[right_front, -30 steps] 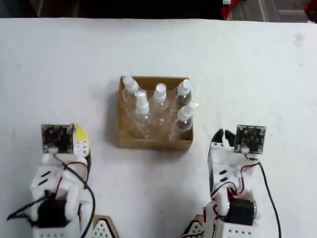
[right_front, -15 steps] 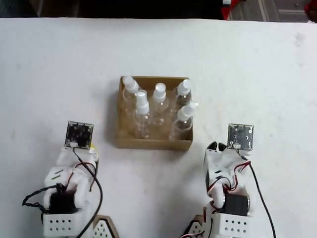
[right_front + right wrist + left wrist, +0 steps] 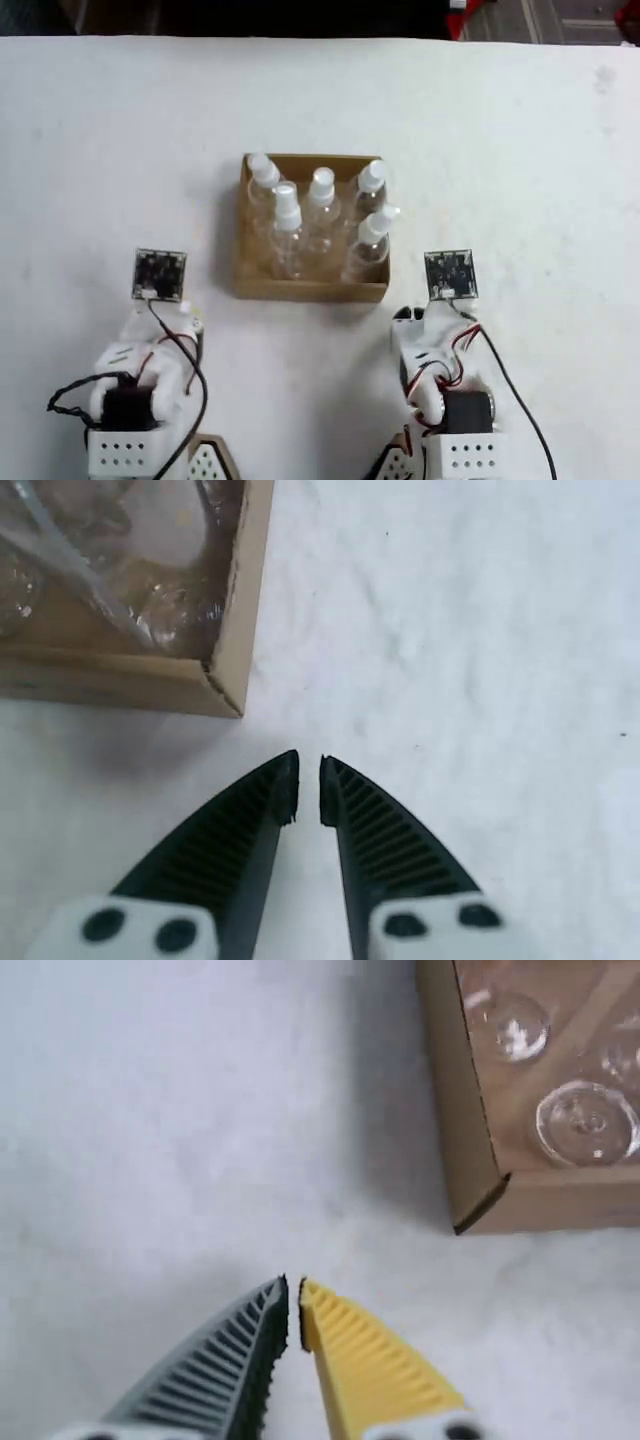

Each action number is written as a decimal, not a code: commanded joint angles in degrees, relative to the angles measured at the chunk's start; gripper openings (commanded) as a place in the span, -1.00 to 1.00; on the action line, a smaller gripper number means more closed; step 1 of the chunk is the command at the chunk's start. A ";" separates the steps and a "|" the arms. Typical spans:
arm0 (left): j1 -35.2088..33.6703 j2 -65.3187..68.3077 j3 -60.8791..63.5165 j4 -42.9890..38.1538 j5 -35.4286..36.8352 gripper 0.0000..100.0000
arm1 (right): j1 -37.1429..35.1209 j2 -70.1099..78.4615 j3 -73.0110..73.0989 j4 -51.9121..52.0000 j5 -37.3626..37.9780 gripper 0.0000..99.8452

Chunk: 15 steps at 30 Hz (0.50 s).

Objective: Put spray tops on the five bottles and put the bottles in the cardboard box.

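Jaws drawn together and empty on left gripper [image 3: 293,1298] and right gripper [image 3: 308,780]; we log the cardboard box [image 3: 310,290], five capped bottles [image 3: 322,205] upright inside, at one o'clock and eleven o'clock respectively.

Five capped bottles standing in a box

The cardboard box [image 3: 312,290], brown, open-topped and square, sits near the middle of the white table [image 3: 500,150]. Five clear bottles [image 3: 288,245] stand inside it, packed close together, each with a white spray top [image 3: 322,182]; the front right one leans slightly.
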 commanded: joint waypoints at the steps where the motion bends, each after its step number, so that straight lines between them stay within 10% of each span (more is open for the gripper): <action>1: 1.98 -0.57 -0.88 3.34 -0.62 -0.94 | -0.40 -0.31 0.53 3.12 0.00 -0.96; 15: 2.07 -0.57 0.00 5.98 -0.88 -0.94 | 0.57 -0.40 0.53 7.34 0.09 -0.96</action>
